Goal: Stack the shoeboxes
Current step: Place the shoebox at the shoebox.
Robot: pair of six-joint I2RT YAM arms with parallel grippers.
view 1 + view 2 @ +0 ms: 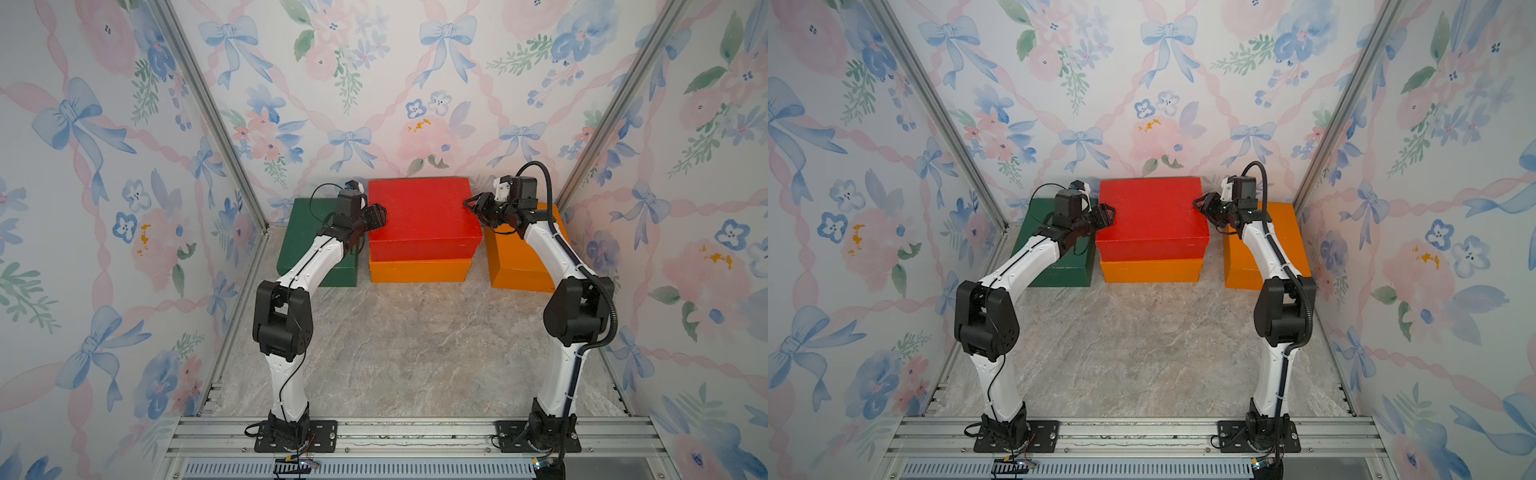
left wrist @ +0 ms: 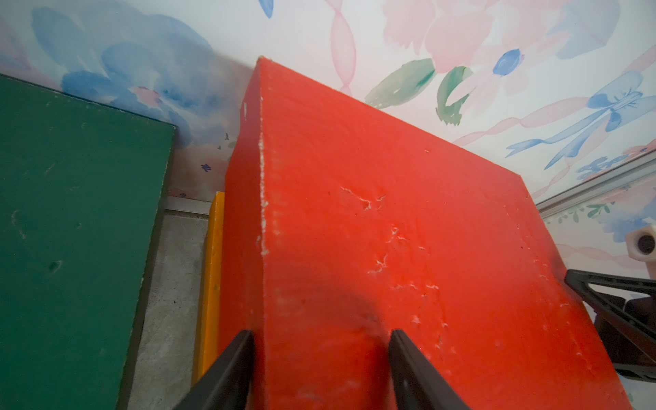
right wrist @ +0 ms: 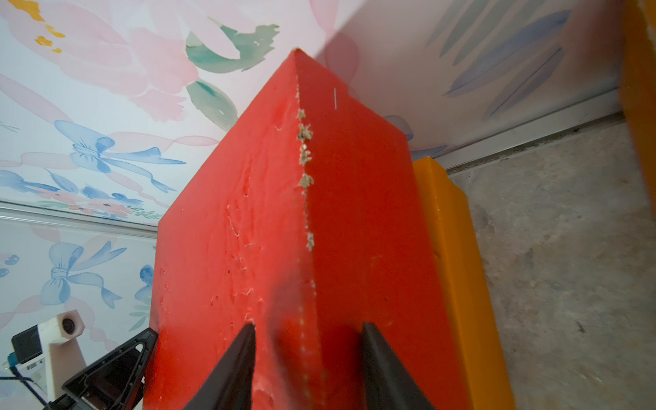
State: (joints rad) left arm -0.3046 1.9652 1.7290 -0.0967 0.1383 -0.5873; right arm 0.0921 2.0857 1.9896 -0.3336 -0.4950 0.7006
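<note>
Now the left hand (image 1: 381, 216) and right hand (image 1: 468, 206), both part-open, touch the matte red lidded cardboard shoebox (image 1: 419, 216) lying between them.

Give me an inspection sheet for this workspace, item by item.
Surface: grey marbled tabletop; boxes sit along its far edge.
Job's things: red box resting on an orange box; green box and second orange box each alone on the tabletop, either side.
Clutter: nothing seen.
Grippers: left gripper and right gripper, jaws apart, fingertips against opposite ends of the red box.
Cables: thin black cable looping at the left wrist; corrugated hose along the right arm.
Surroundings: floral wallpaper on three walls; aluminium rail at the arm bases.
</note>
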